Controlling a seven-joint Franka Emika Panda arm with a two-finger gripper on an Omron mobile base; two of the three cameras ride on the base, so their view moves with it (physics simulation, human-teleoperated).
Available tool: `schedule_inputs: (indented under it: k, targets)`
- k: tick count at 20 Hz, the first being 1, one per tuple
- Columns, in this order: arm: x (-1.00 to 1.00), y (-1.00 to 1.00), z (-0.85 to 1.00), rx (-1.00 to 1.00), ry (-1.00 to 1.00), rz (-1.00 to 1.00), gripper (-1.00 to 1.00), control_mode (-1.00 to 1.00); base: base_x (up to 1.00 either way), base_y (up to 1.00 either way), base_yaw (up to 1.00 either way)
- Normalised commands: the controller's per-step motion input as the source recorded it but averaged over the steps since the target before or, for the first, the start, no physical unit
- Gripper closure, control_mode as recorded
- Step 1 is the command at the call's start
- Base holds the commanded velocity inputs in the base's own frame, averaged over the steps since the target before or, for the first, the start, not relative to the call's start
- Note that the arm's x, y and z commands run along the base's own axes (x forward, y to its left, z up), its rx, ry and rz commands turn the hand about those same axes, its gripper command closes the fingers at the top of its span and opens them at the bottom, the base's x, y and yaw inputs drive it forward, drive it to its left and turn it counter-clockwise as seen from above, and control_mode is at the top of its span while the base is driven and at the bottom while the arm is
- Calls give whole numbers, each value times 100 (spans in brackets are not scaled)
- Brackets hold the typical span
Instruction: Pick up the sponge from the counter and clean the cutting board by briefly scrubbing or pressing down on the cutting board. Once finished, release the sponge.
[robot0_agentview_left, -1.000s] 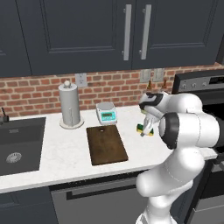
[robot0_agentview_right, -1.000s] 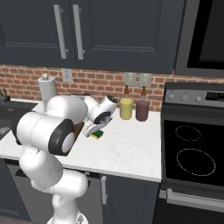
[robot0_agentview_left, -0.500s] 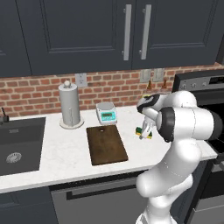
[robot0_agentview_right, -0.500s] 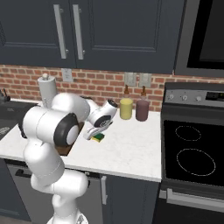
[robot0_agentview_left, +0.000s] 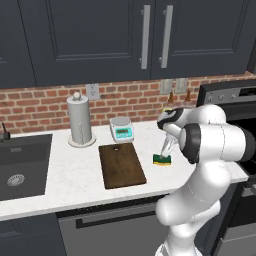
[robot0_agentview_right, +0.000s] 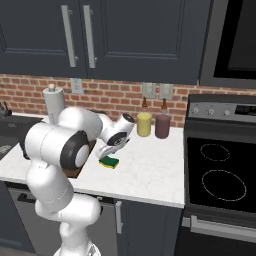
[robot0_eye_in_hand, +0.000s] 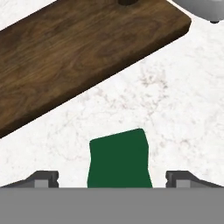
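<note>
The sponge (robot0_agentview_left: 162, 159) lies flat on the white counter (robot0_agentview_left: 75, 175), green side up, just right of the dark brown cutting board (robot0_agentview_left: 121, 165). My gripper (robot0_agentview_left: 164, 151) points down right above it, open. In the hand view the green sponge (robot0_eye_in_hand: 118, 159) sits between the two fingertips (robot0_eye_in_hand: 43, 177), with a gap on each side, and the cutting board (robot0_eye_in_hand: 78, 57) runs across the top. In the right base view the sponge (robot0_agentview_right: 109, 162) lies under the gripper (robot0_agentview_right: 104, 155), and my arm hides most of the cutting board (robot0_agentview_right: 86, 159).
A kitchen scale (robot0_agentview_left: 122, 129) and a paper towel holder (robot0_agentview_left: 80, 120) stand behind the board. The dark sink (robot0_agentview_left: 20, 165) is at the far left. Two jars (robot0_agentview_right: 152, 125) stand at the brick wall, and the stove (robot0_agentview_right: 220, 175) borders the counter on the right.
The arm has shifted its pose, and the hand has sunk closer to the counter over the sponge. The board has not moved.
</note>
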Motion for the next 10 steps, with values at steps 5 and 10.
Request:
schedule_inputs:
  k: [5, 10]
  targets:
    - [-15, 9, 37, -2, -6, -2, -100, -100, 0, 0, 0]
    - [-28, 14, 73, -3, -5, -23, -100, -100, 0, 0, 0]
